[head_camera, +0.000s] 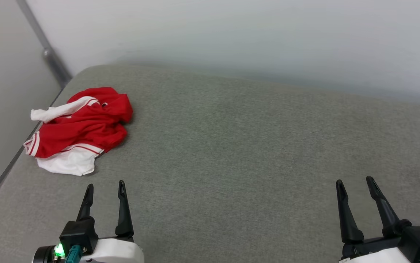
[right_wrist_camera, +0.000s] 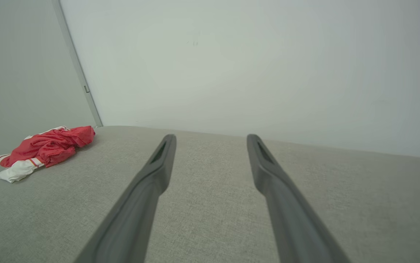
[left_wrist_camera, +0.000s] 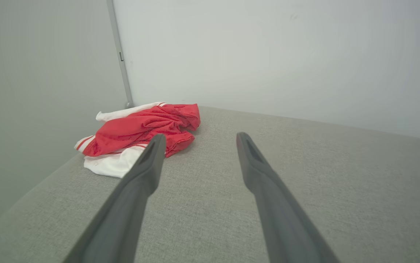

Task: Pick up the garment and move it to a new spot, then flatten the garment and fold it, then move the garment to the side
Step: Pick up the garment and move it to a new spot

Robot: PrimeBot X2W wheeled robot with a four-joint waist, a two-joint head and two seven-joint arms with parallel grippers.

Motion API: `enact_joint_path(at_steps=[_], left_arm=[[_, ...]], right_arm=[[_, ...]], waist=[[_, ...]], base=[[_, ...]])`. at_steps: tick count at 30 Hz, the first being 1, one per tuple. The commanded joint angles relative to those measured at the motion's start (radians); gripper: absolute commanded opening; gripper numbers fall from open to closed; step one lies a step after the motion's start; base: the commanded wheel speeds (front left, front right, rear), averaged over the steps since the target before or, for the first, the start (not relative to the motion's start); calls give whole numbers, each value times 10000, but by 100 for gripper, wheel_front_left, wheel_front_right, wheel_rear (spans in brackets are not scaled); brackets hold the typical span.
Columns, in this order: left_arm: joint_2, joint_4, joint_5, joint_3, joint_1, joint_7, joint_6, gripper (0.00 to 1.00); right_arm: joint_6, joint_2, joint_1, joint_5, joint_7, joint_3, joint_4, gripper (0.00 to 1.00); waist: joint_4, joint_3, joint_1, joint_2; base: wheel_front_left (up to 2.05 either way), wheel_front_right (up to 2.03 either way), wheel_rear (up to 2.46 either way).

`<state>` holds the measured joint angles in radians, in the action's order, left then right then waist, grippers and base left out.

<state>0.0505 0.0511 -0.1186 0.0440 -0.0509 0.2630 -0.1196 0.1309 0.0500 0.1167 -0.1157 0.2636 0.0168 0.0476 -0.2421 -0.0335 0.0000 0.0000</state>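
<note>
A crumpled red sports jersey [head_camera: 82, 128] with white sleeves and red-and-white striped trim lies in a loose heap at the far left of a wide bench [head_camera: 231, 146] padded in grey woven fabric. The jersey sits close to the bench's left edge, with one white sleeve spilling toward the near side and another white part trailing toward the left. Pale walls [head_camera: 231, 33] stand behind and to the left of the bench, and a thin grey metal strip [head_camera: 50, 58] runs up the corner where they meet.

The left pincer [head_camera: 105, 184] hangs over the near left of the bench, just on the near side of the jersey and not touching it. Its two dark fingers are spread apart, released and holding nothing. The right pincer [head_camera: 354, 180] hangs over the near right of the bench, well apart from the jersey, its fingers likewise spread and empty.

The left wrist view shows the jersey [left_wrist_camera: 140, 129] just beyond that pincer's left fingertip.
</note>
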Motion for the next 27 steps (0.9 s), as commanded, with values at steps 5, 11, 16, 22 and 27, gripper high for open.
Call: enact_joint_path(at_steps=[5, 11, 16, 22, 27], left_arm=[[-3, -31, -158, -120, 20, 26, -133, 100], [-4, -96, -293, -205, 1, 28, -254, 100], [-5, -40, -358, -236, -13, 26, -288, 100], [-4, 30, -442, -298, -24, 26, -301, 100], [-5, 149, -697, -534, 395, 28, -24, 100]], right_arm=[[-3, 5, 97, 155, 18, 52, 64, 100], [-3, 5, 70, 172, 18, 92, 101, 100], [-3, 5, 69, 184, 18, 104, 67, 100], [-3, 5, 74, 157, 18, 146, 42, 100], [-3, 5, 9, 252, 18, 167, 79, 100]], waist=[[-1131, -108, 0, 0], [-1968, -141, 0, 0], [-2391, -163, 0, 0], [-2575, -162, 0, 0], [-2469, -237, 0, 0]], base=[[0, 0, 0], [0, 0, 0], [0, 0, 0], [0, 0, 0], [0, 0, 0]])
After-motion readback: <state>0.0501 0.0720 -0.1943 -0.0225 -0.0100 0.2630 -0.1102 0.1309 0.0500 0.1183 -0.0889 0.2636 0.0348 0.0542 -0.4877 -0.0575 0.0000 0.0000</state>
